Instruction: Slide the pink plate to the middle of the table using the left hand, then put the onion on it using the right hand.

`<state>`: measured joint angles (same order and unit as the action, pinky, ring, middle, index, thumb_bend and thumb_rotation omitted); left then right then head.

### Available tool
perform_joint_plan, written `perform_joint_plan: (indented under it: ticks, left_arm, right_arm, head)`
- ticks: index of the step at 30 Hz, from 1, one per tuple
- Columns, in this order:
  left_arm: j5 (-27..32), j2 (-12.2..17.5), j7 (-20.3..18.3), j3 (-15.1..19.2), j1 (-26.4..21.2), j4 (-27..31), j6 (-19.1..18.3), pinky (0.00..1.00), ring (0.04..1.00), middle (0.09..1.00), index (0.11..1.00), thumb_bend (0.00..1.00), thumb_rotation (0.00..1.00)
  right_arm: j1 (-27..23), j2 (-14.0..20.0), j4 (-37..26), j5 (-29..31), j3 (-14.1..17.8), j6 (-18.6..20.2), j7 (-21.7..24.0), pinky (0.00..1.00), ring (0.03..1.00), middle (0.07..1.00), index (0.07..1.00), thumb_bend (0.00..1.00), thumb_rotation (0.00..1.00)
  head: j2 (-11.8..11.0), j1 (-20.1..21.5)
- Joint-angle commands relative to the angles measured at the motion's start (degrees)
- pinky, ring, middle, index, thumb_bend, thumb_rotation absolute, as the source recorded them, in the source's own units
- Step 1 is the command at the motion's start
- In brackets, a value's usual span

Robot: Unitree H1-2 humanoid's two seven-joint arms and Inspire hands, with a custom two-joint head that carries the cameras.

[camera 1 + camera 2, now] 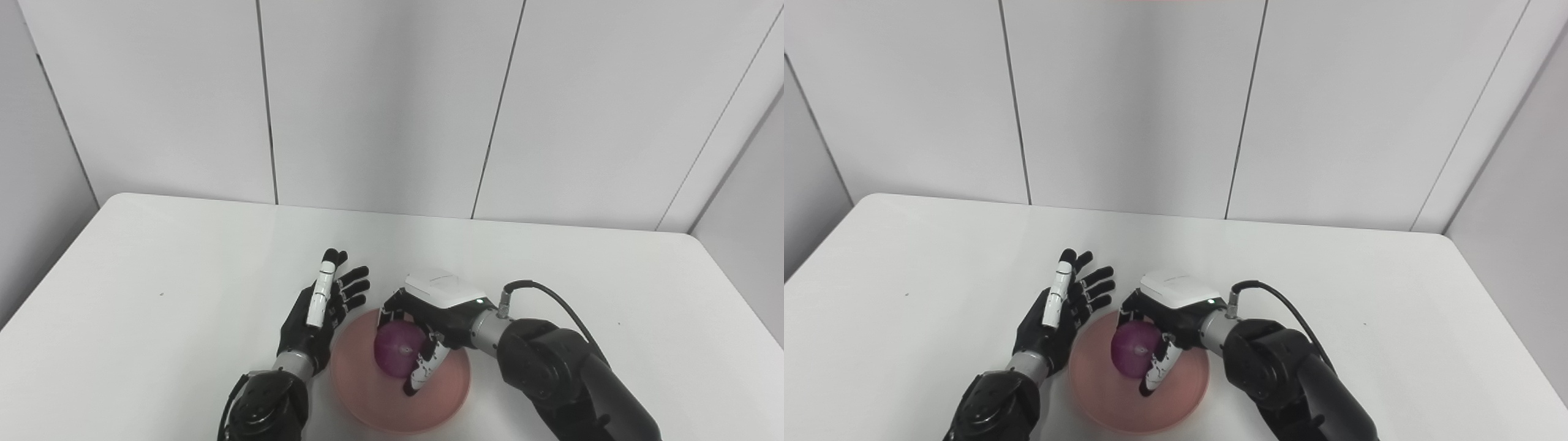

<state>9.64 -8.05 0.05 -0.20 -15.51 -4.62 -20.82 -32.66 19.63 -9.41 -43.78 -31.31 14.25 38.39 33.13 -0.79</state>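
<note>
Nearest the camera is the near rim of the pink plate (401,422), which sits on the white table (153,275) close to the front edge, roughly central left to right. The plate's placement step looks complete.

The onion (398,350) is over the far half of the plate, a round purple bulb with its pale stem point turned toward the camera; it has no marked long axis from this angle. The right hand (422,327) is curled around it from the right and from above, fingers behind the bulb and the thumb down its near right side. Judged state: grasping the onion. Whether the bulb already rests on the plate or hangs just above it cannot be told.

The relation that governs the coming move: the onion lies inside the right hand's curl, directly over the plate. Release should need only a spreading of the fingers and a lift away up and to the right.

The left hand (321,309) stands just beside the plate's left rim, fingers spread and extended, holding nothing. Contact with the rim cannot be confirmed.

The right eye view shows more plate surface between onion and left rim; the left eye view shows the thumb more plainly.
</note>
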Motion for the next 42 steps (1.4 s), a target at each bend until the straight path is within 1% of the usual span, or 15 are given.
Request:
perform_joint_plan:
  ticks: [1,10,13,14,16,17,20,21,22,24,25,26,28,33,42]
  left_arm:
    - [-0.1,0.0,0.4,0.1,1.4,-1.5,-3.7,0.86,0.827,0.822,0.923,0.64,0.94]
    - [-0.2,-0.1,0.5,0.0,1.2,-1.3,-3.8,0.83,0.815,0.814,0.920,0.65,0.94]
    - [-0.2,-0.1,0.6,0.1,1.1,-1.1,-3.9,0.81,0.812,0.812,0.921,0.65,0.93]
    - [-0.2,-0.1,0.5,0.1,1.1,-1.1,-4.0,0.81,0.813,0.813,0.920,0.65,0.93]
    - [-0.2,0.0,0.5,0.1,1.1,-1.0,-4.2,0.81,0.814,0.813,0.921,0.65,0.93]
    - [-0.2,0.0,0.5,0.1,1.0,-1.0,-4.3,0.81,0.818,0.815,0.922,0.65,0.94]
    - [0.0,0.1,0.3,0.1,0.9,-1.1,-4.2,0.81,0.821,0.818,0.925,0.65,0.94]
    - [0.0,0.1,0.2,0.1,0.9,-1.1,-4.2,0.81,0.821,0.818,0.925,0.65,0.94]
    - [0.0,0.1,0.3,0.1,0.9,-1.1,-4.3,0.81,0.818,0.817,0.924,0.65,0.94]
    - [0.0,0.1,0.2,0.1,0.7,-1.3,-4.2,0.81,0.820,0.818,0.925,0.65,0.94]
    - [0.0,0.2,0.1,0.1,0.7,-1.3,-4.2,0.81,0.820,0.818,0.925,0.65,0.94]
    - [0.0,0.2,0.1,0.1,0.6,-1.4,-4.1,0.81,0.820,0.818,0.924,0.65,0.94]
    - [0.1,0.3,-0.1,0.1,0.6,-1.5,-4.0,0.80,0.822,0.820,0.925,0.65,0.94]
    - [0.2,0.3,-0.1,0.1,0.5,-1.5,-3.9,0.80,0.817,0.814,0.924,0.64,0.94]
    - [-0.1,0.7,-0.6,0.0,0.3,-1.7,-3.9,0.83,0.835,0.829,0.930,0.65,0.95]
  right_arm:
    - [-1.9,0.1,-1.1,-0.2,0.4,-1.8,0.1,0.17,0.231,0.470,0.485,0.53,0.00]
    - [-1.8,0.2,0.5,-0.7,-0.1,-4.3,-0.6,0.17,0.233,0.469,0.484,0.53,0.00]
    - [-1.6,0.1,1.2,-1.1,-0.4,-5.5,-1.1,0.22,0.287,0.460,0.492,0.53,0.01]
    - [-1.6,0.1,1.4,-1.3,-0.4,-5.7,-1.0,0.26,0.333,0.438,0.510,0.52,0.01]
    - [-1.6,0.0,1.5,-1.7,-0.5,-5.8,-0.6,0.28,0.360,0.437,0.516,0.52,0.01]
    - [-1.6,0.0,1.4,-1.9,-0.5,-5.7,-0.4,0.34,0.417,0.493,0.503,0.52,0.10]
    - [-1.3,-0.1,1.4,-2.0,-0.3,-5.7,-0.3,0.41,0.489,0.566,0.497,0.52,0.16]
    - [-1.2,0.0,1.4,-2.1,-0.2,-5.7,-0.5,0.43,0.514,0.594,0.569,0.68,0.31]
    - [-1.1,0.0,1.3,-2.2,-0.1,-5.8,-0.6,0.45,0.540,0.622,0.629,0.82,0.44]
    - [-1.1,0.1,1.2,-2.4,-0.1,-5.8,-0.6,0.46,0.565,0.646,0.664,0.90,0.50]
    - [-1.1,0.1,1.2,-2.3,0.1,-6.1,-0.8,0.46,0.565,0.646,0.664,0.90,0.50]
    - [-1.1,0.2,1.3,-2.2,0.2,-6.3,-1.0,0.49,0.592,0.668,0.680,0.94,0.54]
    - [-1.1,0.2,1.2,-2.0,0.5,-6.3,-1.2,0.51,0.626,0.693,0.696,0.98,0.56]
    - [-1.0,0.1,0.5,-2.1,1.1,-5.7,-1.1,0.59,0.713,0.745,0.723,1.00,0.59]
    - [-1.4,-0.1,-0.4,-2.2,1.9,-5.5,-0.6,0.58,0.704,0.744,0.739,1.00,0.62]
  head:
    - [0.1,-0.1]
    - [0.2,-0.2]
    - [0.2,-0.2]
    - [0.2,-0.2]
    - [0.2,-0.2]
    - [0.2,-0.2]
    - [0.2,-0.2]
    - [0.2,-0.2]
    - [0.2,-0.2]
    - [0.0,-0.2]
    - [0.0,-0.2]
    - [0.0,-0.2]
    - [0.0,-0.1]
    - [-0.1,-0.1]
    - [0.0,0.2]
